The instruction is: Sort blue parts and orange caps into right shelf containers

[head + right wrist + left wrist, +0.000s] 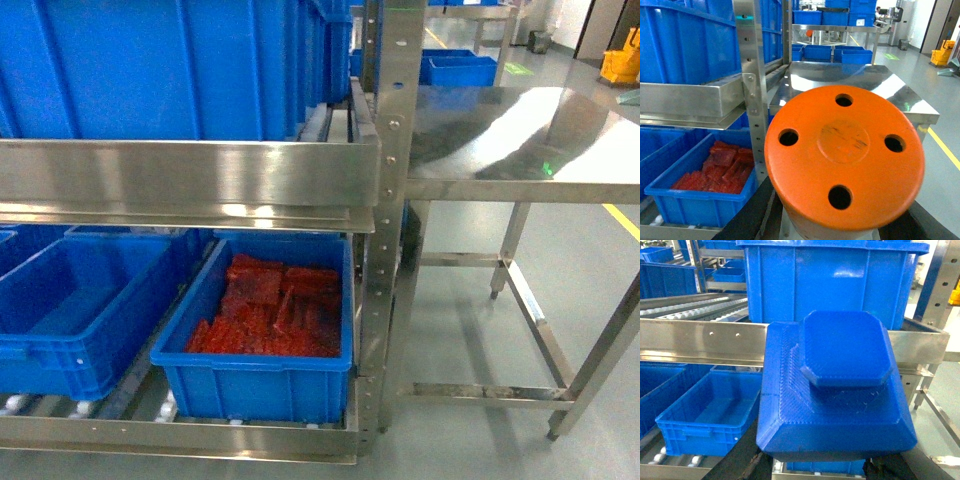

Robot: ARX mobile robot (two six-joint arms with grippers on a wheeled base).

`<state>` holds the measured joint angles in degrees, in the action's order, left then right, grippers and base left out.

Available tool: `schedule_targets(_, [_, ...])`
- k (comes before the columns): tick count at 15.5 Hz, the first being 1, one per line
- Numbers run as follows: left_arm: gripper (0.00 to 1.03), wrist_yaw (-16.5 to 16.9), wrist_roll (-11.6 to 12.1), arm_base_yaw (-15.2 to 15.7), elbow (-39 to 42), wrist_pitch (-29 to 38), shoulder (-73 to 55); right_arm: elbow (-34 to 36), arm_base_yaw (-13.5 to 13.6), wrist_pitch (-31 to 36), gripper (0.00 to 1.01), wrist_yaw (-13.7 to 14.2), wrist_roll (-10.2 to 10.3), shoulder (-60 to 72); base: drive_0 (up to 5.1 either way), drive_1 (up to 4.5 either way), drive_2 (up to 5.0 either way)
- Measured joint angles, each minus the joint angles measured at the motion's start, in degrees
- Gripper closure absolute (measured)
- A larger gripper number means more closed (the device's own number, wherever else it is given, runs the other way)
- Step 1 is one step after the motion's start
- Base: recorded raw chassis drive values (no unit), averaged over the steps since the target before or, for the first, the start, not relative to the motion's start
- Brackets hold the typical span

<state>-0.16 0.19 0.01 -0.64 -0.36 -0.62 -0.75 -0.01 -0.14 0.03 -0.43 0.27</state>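
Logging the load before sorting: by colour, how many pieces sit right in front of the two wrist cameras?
Blue part: 1
Orange cap: 1
Total: 2

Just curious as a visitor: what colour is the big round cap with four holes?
Bright orange. The round four-holed cap shows best in the right wrist view.

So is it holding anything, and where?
Seemingly yes: left gripper a blue part, right gripper an orange cap, both from below; the fingers are hidden.
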Motion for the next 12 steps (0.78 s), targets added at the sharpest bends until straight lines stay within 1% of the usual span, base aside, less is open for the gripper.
schedule_targets(12, [0.62,0.1,0.0,0.0,0.0,-0.1,0.0,0.0,0.0,-0.3,0.58,0.0,0.0,0.0,-5.1,2.39,2.4])
